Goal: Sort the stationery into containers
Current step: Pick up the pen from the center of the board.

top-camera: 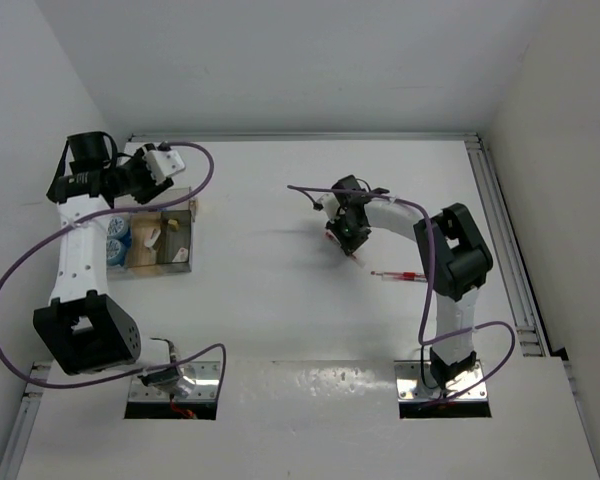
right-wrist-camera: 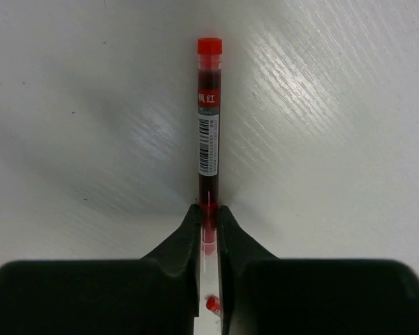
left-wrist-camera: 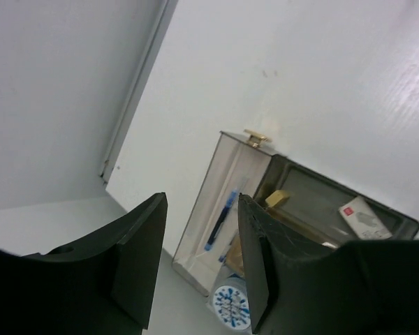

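Centre-right, right pincer (right-wrist-camera: 208, 213) angled down, clamped on red pen (right-wrist-camera: 209, 105); left pincer (left-wrist-camera: 199, 230) apart near clear box (left-wrist-camera: 211, 187).

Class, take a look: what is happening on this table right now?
The right gripper is shut on a red pen out on the table. A second red pen lies nearby. The left gripper hangs open above the clear box, which already holds a blue pen, with a blue-white roll beside it.
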You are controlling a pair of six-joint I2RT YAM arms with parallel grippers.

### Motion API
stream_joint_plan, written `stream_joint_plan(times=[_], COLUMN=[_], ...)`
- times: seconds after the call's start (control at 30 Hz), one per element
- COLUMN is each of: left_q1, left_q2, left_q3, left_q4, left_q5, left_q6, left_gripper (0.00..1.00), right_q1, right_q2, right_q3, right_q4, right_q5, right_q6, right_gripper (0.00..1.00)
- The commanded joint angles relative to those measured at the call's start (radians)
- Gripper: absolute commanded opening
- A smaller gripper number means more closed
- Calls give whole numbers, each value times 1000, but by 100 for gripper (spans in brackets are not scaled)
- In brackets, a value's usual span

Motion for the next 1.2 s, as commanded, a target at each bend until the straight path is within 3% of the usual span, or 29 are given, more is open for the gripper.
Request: stream_joint_plan(times=[0.0,0.13,0.2,0.23,0.33,0.47,0.63,0.8,1.17], left_q1=[-24,-136,-263,-264,-436,-616,-814,-954,-1055], left_q2=[-60,-173,-256,-278,-345,-356,-321,-270,-198], left_q3=[-23,-124,-254,-255,-351,-393,-385,-377,-385], left_q4=[-70,-76,-38,-26,-4,-26,-10,27,85], left_q5=[120,74,24,10,-18,-79,-151,-193,-290], left_q6=[11,89,131,131,123,99,47,17,24], left_gripper=[51,49,49,49,49,49,47,44,41], right_q1=[3,5,3,5,2,12,38,63,98], right_q2=[-20,-72,-92,-92,-113,-116,-125,-99,-109], right_q3=[-25,31,80,96,131,140,108,119,117], right_q4=[1,-58,-115,-115,-129,-114,-68,-103,-201], right_q5=[4,-172,-294,-295,-566,-787,-916,-1009,-1010], right_q6=[-25,41,108,122,258,357,432,408,308], right_gripper=[5,0,0,0,0,0,0,0,0])
